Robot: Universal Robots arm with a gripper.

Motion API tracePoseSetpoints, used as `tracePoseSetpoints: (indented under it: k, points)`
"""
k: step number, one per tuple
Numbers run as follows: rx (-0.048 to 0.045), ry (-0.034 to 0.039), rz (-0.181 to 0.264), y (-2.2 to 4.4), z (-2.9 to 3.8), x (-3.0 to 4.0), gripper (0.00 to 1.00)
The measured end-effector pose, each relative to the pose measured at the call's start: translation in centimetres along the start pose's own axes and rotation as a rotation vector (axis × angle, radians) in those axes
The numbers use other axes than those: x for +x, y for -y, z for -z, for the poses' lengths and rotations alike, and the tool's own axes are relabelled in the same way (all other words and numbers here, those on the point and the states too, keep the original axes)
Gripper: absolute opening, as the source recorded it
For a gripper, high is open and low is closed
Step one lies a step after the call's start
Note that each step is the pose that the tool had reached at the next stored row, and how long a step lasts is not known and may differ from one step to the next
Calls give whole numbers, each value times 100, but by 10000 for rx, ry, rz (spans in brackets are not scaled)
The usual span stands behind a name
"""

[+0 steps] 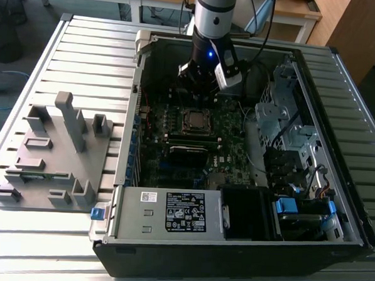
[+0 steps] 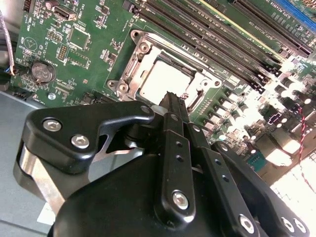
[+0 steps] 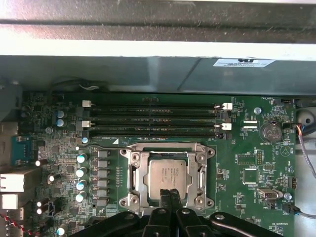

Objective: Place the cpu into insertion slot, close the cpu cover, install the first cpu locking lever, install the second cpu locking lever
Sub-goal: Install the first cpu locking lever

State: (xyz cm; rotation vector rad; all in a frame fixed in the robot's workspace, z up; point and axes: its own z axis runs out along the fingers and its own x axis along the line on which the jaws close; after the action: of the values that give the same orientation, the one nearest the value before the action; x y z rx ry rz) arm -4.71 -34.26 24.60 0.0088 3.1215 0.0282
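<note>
The cpu (image 3: pixel 168 174) sits flat in the insertion slot (image 3: pixel 144 180) on the green motherboard (image 3: pixel 247 163). The silver cpu cover (image 3: pixel 134 168) lies down around it. The jaws are pinched narrow and hold nothing, their tips hovering at one edge of the cpu. The open computer case (image 1: pixel 245 235) rests on the slatted bench (image 1: pixel 86 41).

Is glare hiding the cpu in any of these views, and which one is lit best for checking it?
Second wrist view: glare washes the cpu top nearly white, and the circuit board corner beyond is blown out. First wrist view: the cpu is evenly lit, grey-brown, the best check. Exterior view: the case interior is dim, the cpu a dull patch.
</note>
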Motion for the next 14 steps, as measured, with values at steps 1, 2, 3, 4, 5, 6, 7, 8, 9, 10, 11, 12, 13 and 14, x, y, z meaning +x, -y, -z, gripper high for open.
tracePoseSetpoints:
  k: [1,2,3,4,5,6,7,8,9,10,11,12,13,14]
  points:
    - [0,0,0,0,3,0,10]
    - [0,0,0,0,3,0,10]
    - [0,0,0,0,4,0,10]
    - [0,0,0,0,4,0,10]
    - [0,0,0,0,4,0,10]
    - [0,0,0,0,5,0,10]
    - [0,0,0,0,6,0,10]
    - [0,0,0,0,6,0,10]
    - [0,0,0,0,6,0,10]
    - [-1,0,0,0,6,0,10]
    - [0,0,1,0,7,2,10]
    - [2,-1,0,0,8,9,10]
    - [0,-2,1,0,8,19,10]
    - [-1,0,1,0,8,30,10]
